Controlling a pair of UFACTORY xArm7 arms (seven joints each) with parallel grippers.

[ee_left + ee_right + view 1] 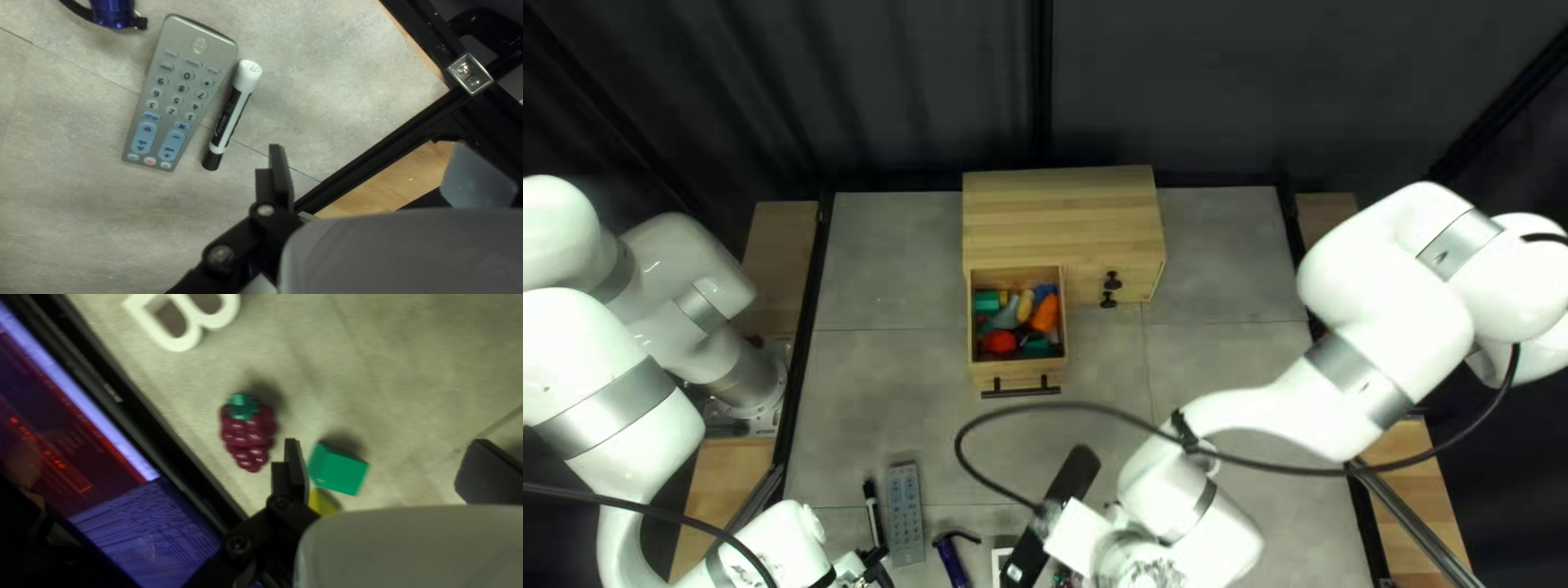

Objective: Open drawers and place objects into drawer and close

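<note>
Toys (1046, 314) lie in the left drawer (1018, 374) of the cabinet (1062, 212).

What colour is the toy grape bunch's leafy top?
The leafy top is green, seen best in the right wrist view.

Blue thing (113, 12): cut off, left wrist view
White letter (180, 343): cut off, right wrist view
Yellow thing (321, 503): partly hidden
Drawer toys (1046, 314): too small to name

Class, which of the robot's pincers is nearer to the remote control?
Left. The left pincer hovers near the remote control, on the marker's side; the right pincer is farther off, near the green block.
</note>
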